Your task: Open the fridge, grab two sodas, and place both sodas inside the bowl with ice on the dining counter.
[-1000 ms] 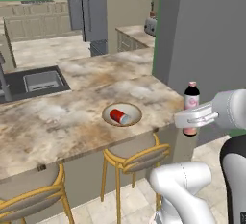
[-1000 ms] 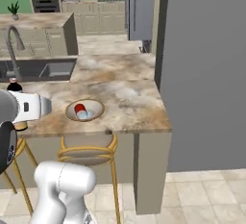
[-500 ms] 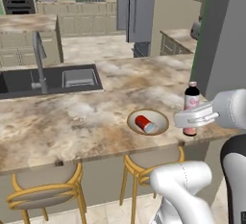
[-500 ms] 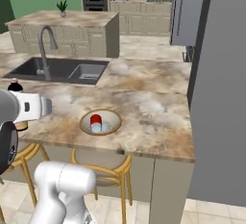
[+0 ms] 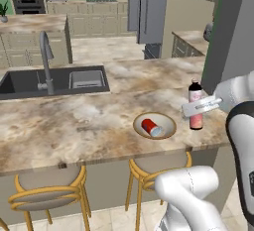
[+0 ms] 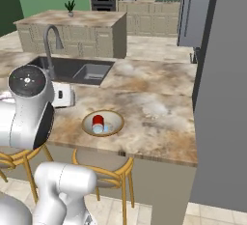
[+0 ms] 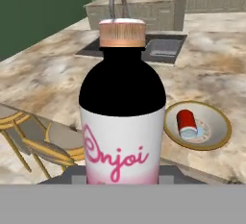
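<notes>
Slim pink-labelled bottle with dark neck [image 7: 122,117]: base cut off at hand view's bottom edge, fingertips hidden behind it. Tall grey fridge [image 5: 147,9]: top cropped in left base view. Short red can [image 6: 98,121] in round tan bowl [image 6: 115,120]: label too small to read.

You had a bottle [image 7: 122,117] with a dark upper body, a white label in pink script and a tan cap at frame centre. At lower right, the tan bowl [image 7: 218,138] held a red can [image 7: 185,121]. The counter [image 5: 84,118] was beige-brown marbled.
</notes>
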You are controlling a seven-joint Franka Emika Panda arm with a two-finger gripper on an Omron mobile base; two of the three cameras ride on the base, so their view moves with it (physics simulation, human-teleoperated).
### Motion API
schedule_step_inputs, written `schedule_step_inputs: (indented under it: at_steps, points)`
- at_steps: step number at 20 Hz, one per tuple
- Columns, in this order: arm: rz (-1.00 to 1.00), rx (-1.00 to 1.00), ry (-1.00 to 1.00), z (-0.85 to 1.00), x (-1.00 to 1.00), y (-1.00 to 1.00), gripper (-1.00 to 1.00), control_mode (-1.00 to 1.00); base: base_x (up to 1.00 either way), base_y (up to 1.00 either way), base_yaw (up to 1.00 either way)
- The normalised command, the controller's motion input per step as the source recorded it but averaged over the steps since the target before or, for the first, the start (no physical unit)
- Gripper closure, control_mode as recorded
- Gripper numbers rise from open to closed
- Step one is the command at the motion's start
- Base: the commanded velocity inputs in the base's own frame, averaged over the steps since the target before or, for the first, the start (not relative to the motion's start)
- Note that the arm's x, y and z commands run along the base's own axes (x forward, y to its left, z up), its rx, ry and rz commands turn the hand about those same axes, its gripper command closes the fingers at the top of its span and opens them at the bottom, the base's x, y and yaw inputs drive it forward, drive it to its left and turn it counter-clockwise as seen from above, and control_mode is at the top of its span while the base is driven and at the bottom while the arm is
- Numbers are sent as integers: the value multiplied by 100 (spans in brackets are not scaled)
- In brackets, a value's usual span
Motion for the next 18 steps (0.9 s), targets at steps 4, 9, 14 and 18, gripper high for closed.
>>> schedule_step_inputs:
  at_steps: [4,9,14,18]
  points:
    - [6,-15,40,-25,100,-40,100,-100,0,0,0]
    - [7,-13,29,-73,95,-40,100,-100,0,0,0]
    - [8,-4,11,-84,65,-21,100,-100,0,0,0]
    - [0,-2,0,-43,17,-1,100,-100,0,0,0]
